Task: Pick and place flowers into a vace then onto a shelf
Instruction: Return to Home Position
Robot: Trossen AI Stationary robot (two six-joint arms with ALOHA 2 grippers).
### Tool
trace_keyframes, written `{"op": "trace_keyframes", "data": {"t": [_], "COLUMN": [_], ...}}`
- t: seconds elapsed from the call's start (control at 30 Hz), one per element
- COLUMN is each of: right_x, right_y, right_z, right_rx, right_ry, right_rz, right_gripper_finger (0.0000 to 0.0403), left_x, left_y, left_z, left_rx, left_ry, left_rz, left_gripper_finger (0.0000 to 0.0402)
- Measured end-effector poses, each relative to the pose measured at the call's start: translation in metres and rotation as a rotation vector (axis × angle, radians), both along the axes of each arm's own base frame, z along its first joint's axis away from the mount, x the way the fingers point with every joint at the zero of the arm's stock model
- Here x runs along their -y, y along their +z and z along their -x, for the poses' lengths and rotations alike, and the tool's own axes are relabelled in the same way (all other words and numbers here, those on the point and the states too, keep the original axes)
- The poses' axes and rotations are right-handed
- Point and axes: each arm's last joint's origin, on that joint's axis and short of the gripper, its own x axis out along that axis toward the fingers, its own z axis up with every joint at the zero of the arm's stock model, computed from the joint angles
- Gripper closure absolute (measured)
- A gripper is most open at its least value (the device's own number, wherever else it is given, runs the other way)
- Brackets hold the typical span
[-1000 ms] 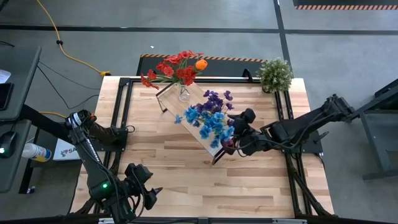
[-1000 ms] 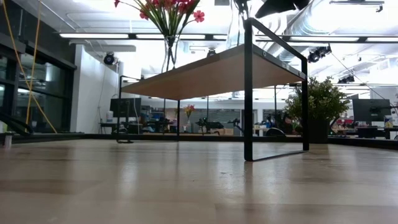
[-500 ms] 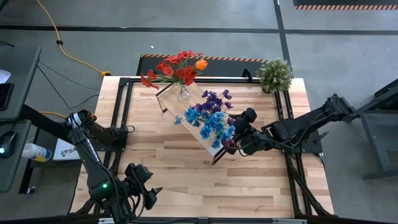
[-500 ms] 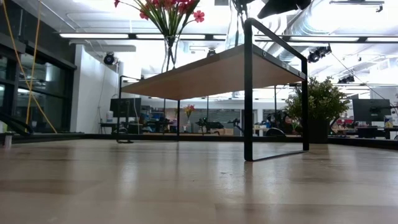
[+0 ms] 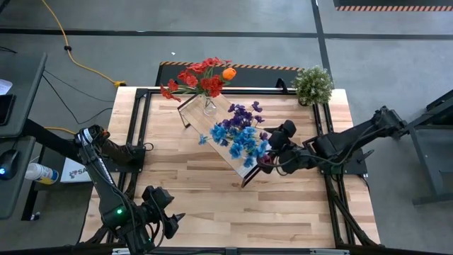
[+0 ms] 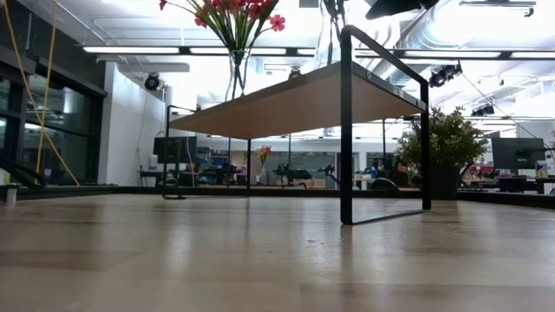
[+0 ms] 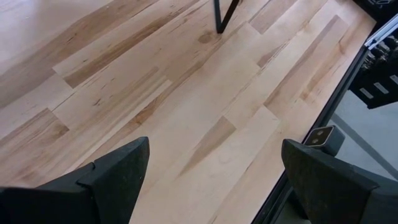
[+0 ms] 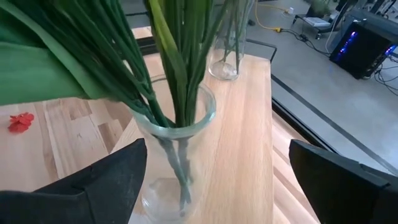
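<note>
The shelf (image 5: 197, 117), a light-wood plank on a black frame, stands slantwise on the table. A glass vase (image 5: 210, 106) with red and orange flowers (image 5: 202, 76) stands on its far end. A second glass vase (image 8: 174, 155) stands on its base near the near end, holding green stems with blue and purple flowers (image 5: 239, 134). My right gripper (image 8: 216, 155) is open just right of this vase, a finger on either side of it, touching nothing. My left gripper (image 5: 170, 221) hangs open over bare table near the front edge.
A bushy potted plant (image 5: 313, 85) stands at the table's far right corner. A red blossom hangs above the table beside the shelf. Black frame rails run along the table's left and right sides. The near half of the table (image 7: 186, 112) is bare wood.
</note>
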Motion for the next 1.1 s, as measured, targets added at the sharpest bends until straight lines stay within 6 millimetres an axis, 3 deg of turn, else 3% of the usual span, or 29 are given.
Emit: {"op": "trace_keyframes", "data": {"t": [0.8, 1.1], "right_x": [0.009, 0.013], "right_y": [-0.004, 0.007], "right_z": [0.003, 0.013], "right_rx": [-0.026, 0.016], "right_ry": [-0.042, -0.033], "right_rz": [-0.081, -0.108], "right_gripper_finger": [0.0022, 0.0022], "left_x": [0.0, 0.0], "left_y": [0.0, 0.0], "left_z": [0.0, 0.0], "left_rx": [0.001, 0.0], "left_ry": [0.002, 0.002], "left_rz": [0.002, 0.001], "left_gripper_finger": [0.0004, 0.0004]}}
